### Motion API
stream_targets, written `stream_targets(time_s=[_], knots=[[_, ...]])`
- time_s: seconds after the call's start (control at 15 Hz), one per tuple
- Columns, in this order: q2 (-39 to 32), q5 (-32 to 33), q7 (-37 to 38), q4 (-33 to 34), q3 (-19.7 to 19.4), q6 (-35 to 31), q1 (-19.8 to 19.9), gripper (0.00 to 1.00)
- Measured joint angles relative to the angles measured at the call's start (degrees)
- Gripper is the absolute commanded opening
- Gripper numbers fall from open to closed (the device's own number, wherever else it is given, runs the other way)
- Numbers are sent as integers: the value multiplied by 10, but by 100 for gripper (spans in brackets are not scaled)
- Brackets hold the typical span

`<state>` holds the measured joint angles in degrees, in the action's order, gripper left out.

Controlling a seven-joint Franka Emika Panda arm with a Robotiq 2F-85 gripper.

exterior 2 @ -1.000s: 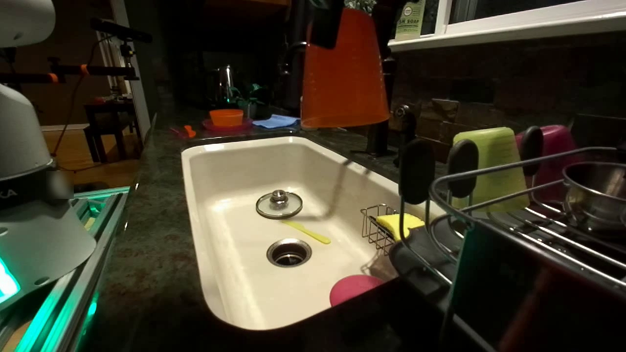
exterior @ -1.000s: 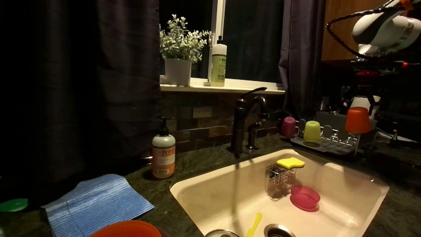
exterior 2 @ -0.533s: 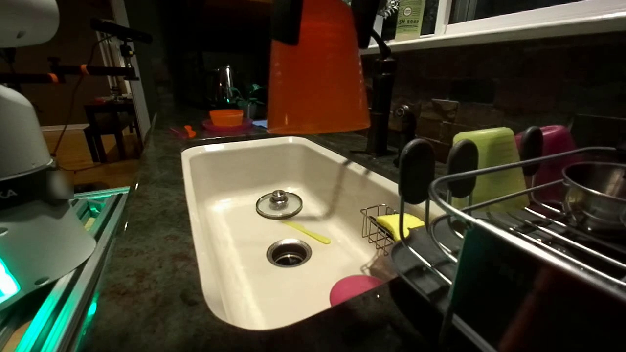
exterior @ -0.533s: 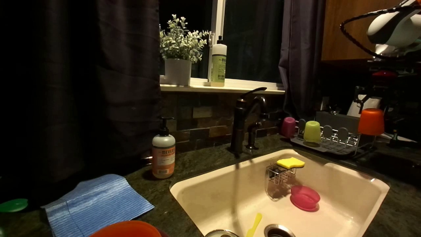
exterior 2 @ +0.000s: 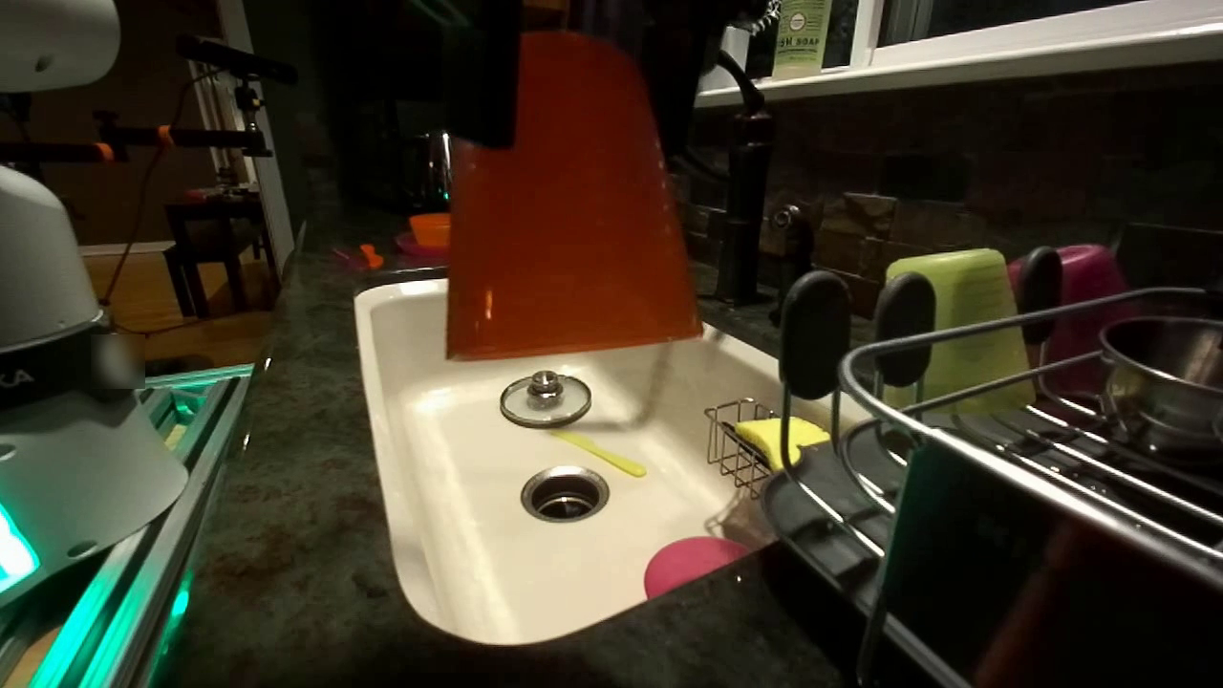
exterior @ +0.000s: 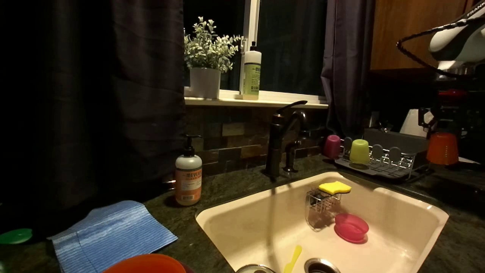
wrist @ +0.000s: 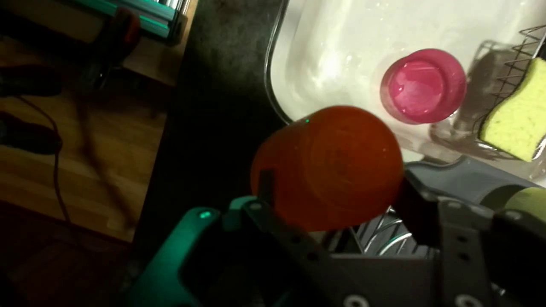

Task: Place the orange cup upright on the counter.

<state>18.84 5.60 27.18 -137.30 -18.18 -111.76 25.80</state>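
I've brought the cup (exterior 2: 573, 220) lower with my gripper (wrist: 340, 186). In an exterior view it has gone from overlapping the right end of the rack (exterior: 409, 144) to almost wholly past it.

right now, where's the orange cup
In an exterior view, the orange cup is far right, just past the dish rack, upside down in the end effector.

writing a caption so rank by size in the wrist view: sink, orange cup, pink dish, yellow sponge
1. Sink, partly out of frame
2. Orange cup
3. Pink dish, yellow sponge: too close to rank; sponge cropped
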Motion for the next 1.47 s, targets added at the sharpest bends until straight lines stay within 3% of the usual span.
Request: stream_targets(time_s=[0.33,0.73,1.2,1.47], knots=[[22,118,46,-68,41,-107,9,44],[30,245,145,-131,79,-166,28,44],[26,381,262,-176,85,-220,38,44],[21,414,310,-198,74,-276,38,44]])
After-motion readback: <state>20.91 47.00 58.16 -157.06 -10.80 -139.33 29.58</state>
